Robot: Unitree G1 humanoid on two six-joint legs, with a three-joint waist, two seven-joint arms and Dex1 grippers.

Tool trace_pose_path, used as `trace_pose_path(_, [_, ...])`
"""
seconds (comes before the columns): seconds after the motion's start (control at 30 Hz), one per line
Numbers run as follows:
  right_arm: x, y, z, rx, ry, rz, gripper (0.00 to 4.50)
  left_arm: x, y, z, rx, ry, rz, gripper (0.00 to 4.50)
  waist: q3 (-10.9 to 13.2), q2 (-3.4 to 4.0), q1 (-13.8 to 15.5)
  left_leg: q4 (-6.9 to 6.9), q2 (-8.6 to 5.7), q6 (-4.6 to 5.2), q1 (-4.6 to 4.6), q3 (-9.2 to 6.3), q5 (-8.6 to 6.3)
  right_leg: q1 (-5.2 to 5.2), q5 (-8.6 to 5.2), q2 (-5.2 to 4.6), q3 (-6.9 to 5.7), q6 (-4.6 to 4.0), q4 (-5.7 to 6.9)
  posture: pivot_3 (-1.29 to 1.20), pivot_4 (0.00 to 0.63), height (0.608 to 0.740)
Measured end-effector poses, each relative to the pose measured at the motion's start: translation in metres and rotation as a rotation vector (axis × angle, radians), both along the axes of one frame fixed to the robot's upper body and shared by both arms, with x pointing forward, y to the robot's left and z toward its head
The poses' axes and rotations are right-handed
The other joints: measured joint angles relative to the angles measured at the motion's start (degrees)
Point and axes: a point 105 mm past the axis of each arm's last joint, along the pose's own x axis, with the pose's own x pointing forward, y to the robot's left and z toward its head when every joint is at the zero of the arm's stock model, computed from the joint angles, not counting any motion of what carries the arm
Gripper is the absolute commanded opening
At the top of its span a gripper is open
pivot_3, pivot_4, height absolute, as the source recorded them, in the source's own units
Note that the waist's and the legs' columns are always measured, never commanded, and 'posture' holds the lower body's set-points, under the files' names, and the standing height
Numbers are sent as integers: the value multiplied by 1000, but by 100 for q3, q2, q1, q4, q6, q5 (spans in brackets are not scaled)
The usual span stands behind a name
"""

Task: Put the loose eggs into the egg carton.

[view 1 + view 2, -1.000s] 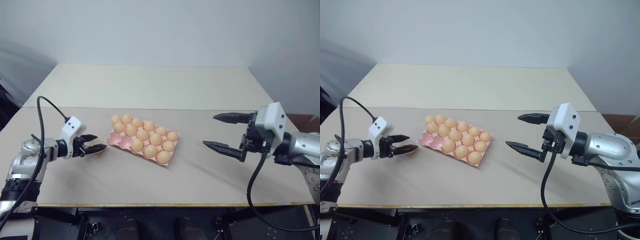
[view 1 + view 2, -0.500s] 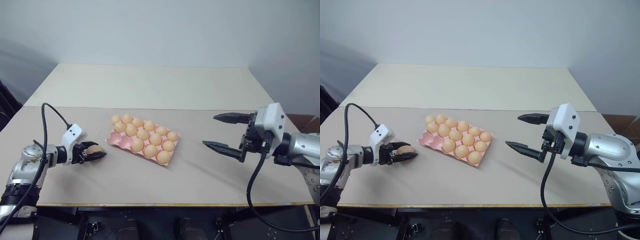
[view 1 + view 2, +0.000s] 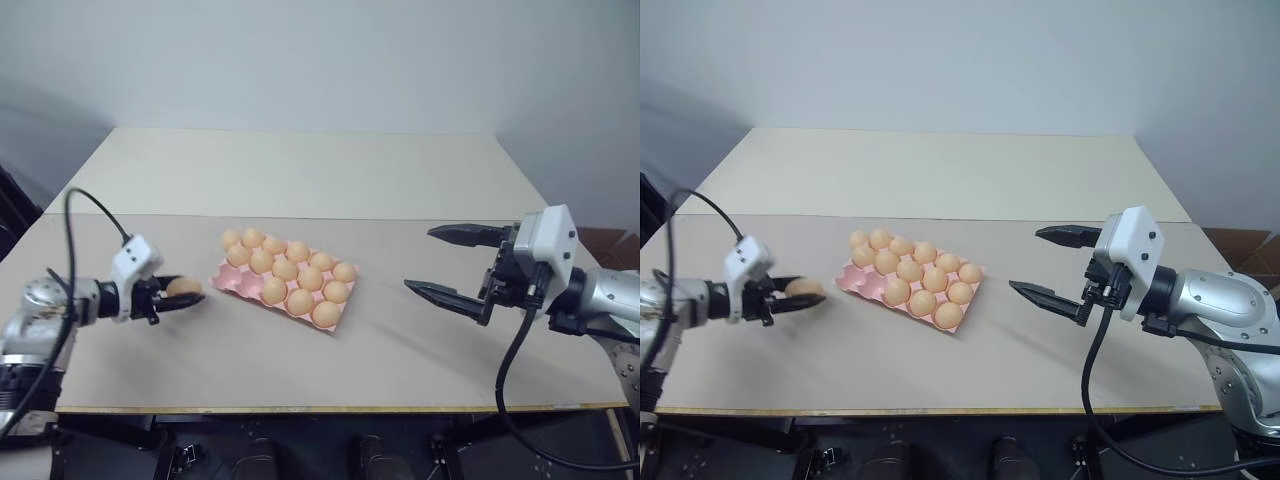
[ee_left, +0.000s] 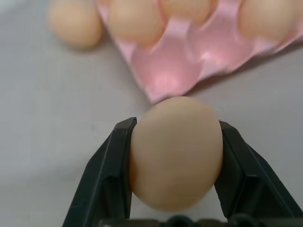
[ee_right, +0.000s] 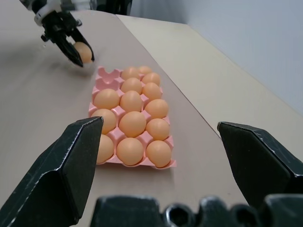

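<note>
One egg now sits clamped in your left gripper, still down at table level. Carry it toward 3 o'clock to the egg carton, whose near corner cup is empty. Your right gripper waits with jaws wide, holding nothing.

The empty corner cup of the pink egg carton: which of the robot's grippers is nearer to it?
Left. The left gripper, shut on an egg, is just beside the empty cup; the right gripper stands open, well beyond the egg carton's opposite end.
</note>
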Motion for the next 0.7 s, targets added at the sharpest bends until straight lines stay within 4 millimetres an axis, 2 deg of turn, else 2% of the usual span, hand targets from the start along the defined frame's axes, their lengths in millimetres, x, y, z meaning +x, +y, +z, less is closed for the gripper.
trace_pose_path(0.07, [1, 0, 1, 1, -3, -3, 4500, 0, -14, 19, -22, -60, -64, 1938, 0, 0, 34, 0, -1, 0, 1, 0, 0, 3, 0, -1, -1, 0, 0, 0, 150, 740])
trace_pose_path(0.13, [2, 2, 1, 2, -6, -4, 4500, 3, -30, 25, -34, -90, -120, 1938, -1, -1, 58, 2, -2, 0, 3, 0, 0, 7, 0, 0, -1, 0, 0, 0, 150, 740])
trace_pose_path(0.33, [3, 4, 0, -5, -9, -2, 4500, 18, -76, 6, -63, -60, -219, 1938, -3, -5, 63, 6, -4, 1, 1, -1, 1, 8, 2, 3, 1, 3, 0, 0, 150, 740])
trace_pose_path(0.5, [3, 5, -1, -5, -8, -5, 4500, 29, -91, -8, -35, -36, -235, 1938, -4, -6, 4, 6, -5, 1, 1, -1, 1, 8, 3, 3, 4, 4, 1, 0, 150, 740])
trace_pose_path(0.7, [2, 5, -2, -6, -7, -10, 4500, 34, -87, -8, -30, -26, -225, 3800, -4, -7, 1, 6, -4, 2, 4, -3, 1, 9, 3, 3, 4, 4, 2, 0, 150, 740])
